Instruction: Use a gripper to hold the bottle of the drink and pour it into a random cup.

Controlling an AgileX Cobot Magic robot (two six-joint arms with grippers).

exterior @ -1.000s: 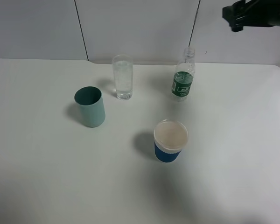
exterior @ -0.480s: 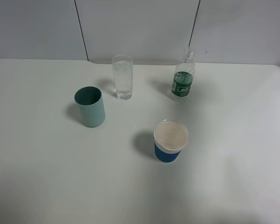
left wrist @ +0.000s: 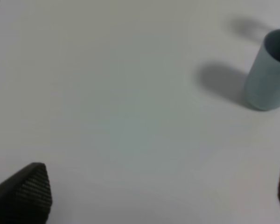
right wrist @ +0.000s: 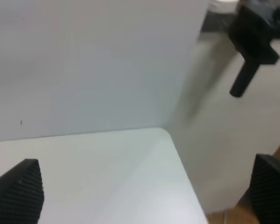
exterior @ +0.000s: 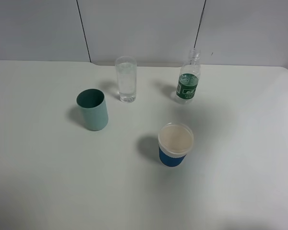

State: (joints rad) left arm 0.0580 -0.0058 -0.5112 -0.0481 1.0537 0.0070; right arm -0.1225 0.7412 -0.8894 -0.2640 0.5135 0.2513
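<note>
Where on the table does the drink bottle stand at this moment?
In the exterior high view the bottle stands upright right of the centre of the table, near the back wall, level with the clear glass cup to its left and behind the blue-sleeved paper cup.

Looks like a lab test bench, not a home or kitchen. Plain white table (exterior: 48, 182), bare white panel wall (exterior: 144, 28) behind it with dark vertical seams. No decor, no appliances. Only props laid out apart from each other: bottle (exterior: 188, 81), clear glass cup (exterior: 126, 79), teal cup (exterior: 92, 109), blue-sleeved paper cup (exterior: 175, 144). Right wrist view: the table corner (right wrist: 165, 135) sits ahead of the right gripper (right wrist: 144, 196), with the same white panels beyond and black rig hardware (right wrist: 252, 42) off to the side.
</note>
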